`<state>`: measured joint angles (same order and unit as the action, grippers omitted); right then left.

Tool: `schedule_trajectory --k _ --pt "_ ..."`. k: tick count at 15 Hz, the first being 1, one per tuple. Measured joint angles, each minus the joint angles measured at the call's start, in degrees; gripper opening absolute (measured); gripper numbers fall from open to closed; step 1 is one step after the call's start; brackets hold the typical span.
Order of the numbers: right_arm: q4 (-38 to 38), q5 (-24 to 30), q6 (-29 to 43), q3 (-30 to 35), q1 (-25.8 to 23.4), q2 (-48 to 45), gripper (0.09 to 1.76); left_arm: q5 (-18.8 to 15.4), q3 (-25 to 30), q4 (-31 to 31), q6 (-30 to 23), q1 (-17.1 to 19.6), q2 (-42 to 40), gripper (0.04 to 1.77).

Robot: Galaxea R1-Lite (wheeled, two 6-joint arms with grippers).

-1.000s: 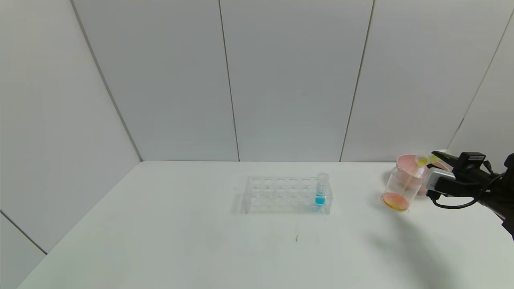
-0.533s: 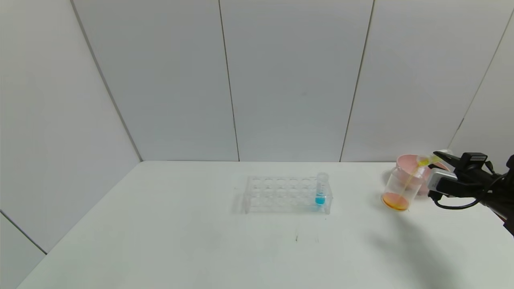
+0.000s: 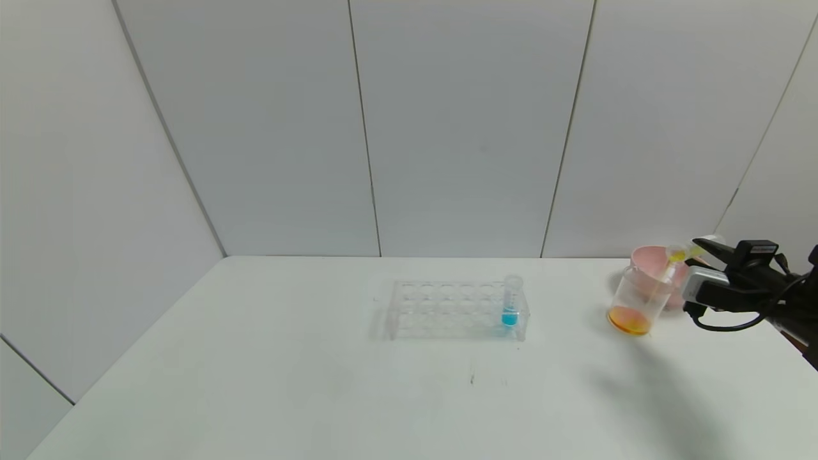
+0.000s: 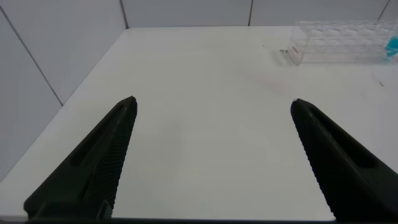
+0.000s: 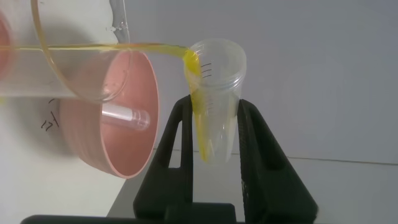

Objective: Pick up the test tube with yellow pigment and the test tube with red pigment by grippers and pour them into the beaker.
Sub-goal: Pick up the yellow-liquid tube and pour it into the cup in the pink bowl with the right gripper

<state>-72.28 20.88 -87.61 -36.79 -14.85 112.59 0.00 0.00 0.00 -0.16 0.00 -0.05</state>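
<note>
My right gripper point(image 3: 700, 245) is shut on the test tube with yellow pigment point(image 3: 682, 253), tilted with its mouth over the beaker point(image 3: 632, 299). In the right wrist view the tube point(image 5: 216, 81) sits between the jaws of the gripper point(image 5: 215, 103), and a thin yellow stream runs from its rim into the beaker point(image 5: 74, 62). The beaker holds orange liquid at its bottom. A clear empty tube point(image 5: 127, 116) lies in the pink bowl point(image 5: 93, 146); I see no red pigment in it. My left gripper point(image 4: 212, 101) is open and empty over bare table, far from the rack.
A clear rack point(image 3: 447, 311) stands mid-table with a blue-liquid tube point(image 3: 510, 301) at its right end. The pink bowl point(image 3: 648, 259) stands right behind the beaker, near the table's far right edge. The rack also shows in the left wrist view point(image 4: 339, 42).
My right gripper has barely moved and still holds the yellow tube tipped. The liquid at the beaker's bottom has grown slightly. The left arm has not moved.
</note>
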Motion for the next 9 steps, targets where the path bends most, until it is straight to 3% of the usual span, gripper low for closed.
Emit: schedule_trajectory --k 9 --pt "0.1 -0.26 -0.44 -1.71 1.54 0.09 0.5 0.0 0.0 0.0 0.0 0.0 0.0 1.76"
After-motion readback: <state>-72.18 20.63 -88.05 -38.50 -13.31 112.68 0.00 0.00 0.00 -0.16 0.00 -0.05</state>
